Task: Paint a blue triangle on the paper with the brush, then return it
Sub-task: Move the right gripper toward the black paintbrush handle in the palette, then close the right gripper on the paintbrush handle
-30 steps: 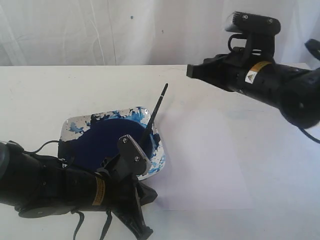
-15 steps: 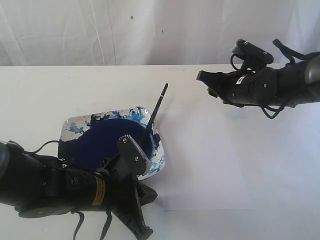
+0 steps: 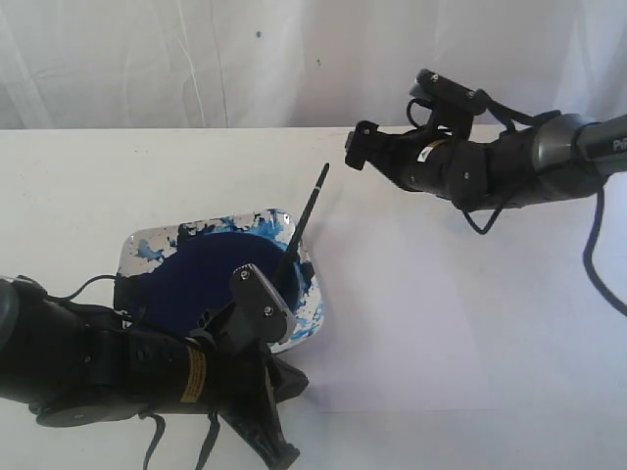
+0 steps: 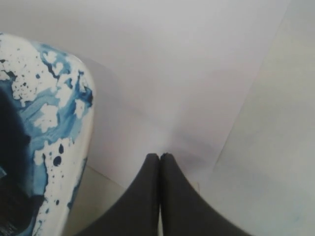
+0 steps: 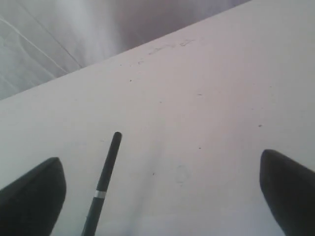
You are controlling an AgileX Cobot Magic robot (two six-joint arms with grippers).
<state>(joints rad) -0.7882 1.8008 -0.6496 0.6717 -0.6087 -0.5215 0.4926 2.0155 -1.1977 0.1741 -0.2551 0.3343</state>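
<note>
Right claw (image 5: pixel 160 167) gapes; brush (image 3: pixel 304 220) leans in paint dish (image 3: pixel 134 257).

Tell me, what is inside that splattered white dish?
A dark blue paint pool fills the dish, and the brush leans in it, handle sticking out. The left gripper covers the dish's near edge and the brush's tip.

Both arms are black and round, like thick tubes. The left arm (image 3: pixel 98 367) has a yellow sticker (image 3: pixel 193 375) and a grey plate (image 3: pixel 261 302) with two small screws. The right arm (image 3: pixel 509 166) has a small pale label (image 3: pixel 427 152) and thin black cables (image 3: pixel 595 245). The left gripper (image 4: pixel 160 156) has smooth black fingers.
</note>
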